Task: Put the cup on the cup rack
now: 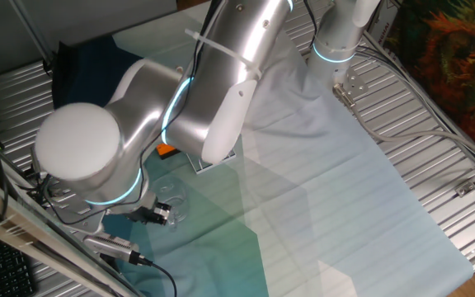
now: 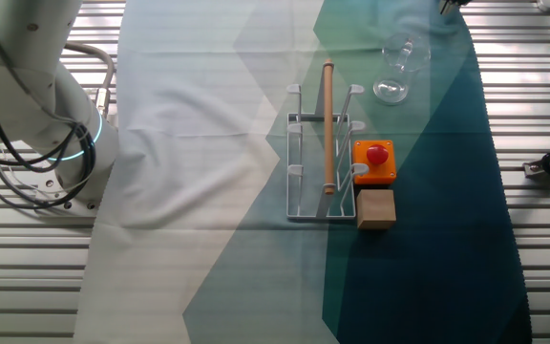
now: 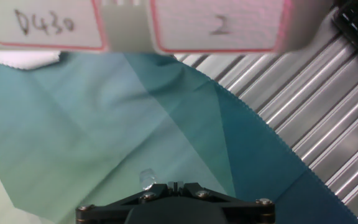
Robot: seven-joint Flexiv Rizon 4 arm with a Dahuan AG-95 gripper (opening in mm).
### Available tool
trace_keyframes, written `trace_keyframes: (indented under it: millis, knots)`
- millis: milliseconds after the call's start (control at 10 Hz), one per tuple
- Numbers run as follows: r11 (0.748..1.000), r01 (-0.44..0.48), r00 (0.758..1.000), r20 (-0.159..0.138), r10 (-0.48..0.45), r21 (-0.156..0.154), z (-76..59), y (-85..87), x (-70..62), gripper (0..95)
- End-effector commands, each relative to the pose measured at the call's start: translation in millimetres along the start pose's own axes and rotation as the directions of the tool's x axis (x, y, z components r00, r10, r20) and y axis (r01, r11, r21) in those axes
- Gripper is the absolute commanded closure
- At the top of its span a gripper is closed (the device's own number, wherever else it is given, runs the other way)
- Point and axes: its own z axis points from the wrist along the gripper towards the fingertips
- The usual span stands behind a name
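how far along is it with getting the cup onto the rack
Nothing looks done yet. The cup stands on the cloth, apart from the rack, whose pegs carry only a wooden rod. The arm reaches over near the cup, but no view shows fingers on the glass. Grasping, carrying and hanging the cup are all left.

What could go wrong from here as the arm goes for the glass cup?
The cup is clear glass and hard to see against the cloth, so a grasp could land off-centre and tip it. The cup rack stands close beside the orange box and wooden block; hanging the cup could bump them.
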Motion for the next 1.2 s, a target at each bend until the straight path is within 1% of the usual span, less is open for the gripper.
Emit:
trace_keyframes:
  millis: [100, 300, 800, 1000, 1200]
  knots:
    - [0.999, -0.038, 0.999, 0.001, 0.038, 0.001, 0.2, -0.7, 1.0, 95.0]
    - [0.999, -0.036, 0.999, 0.003, 0.036, -0.002, 0.2, -0.7, 1.0, 95.0]
    - [0.999, -0.029, 0.999, 0.027, 0.029, -0.021, 0.2, -0.7, 1.0, 95.0]
    - [0.999, -0.032, 0.999, 0.028, 0.033, -0.023, 0.2, -0.7, 1.0, 95.0]
    - [0.999, -0.027, 0.999, 0.036, 0.028, -0.030, 0.2, -0.7, 1.0, 95.0]
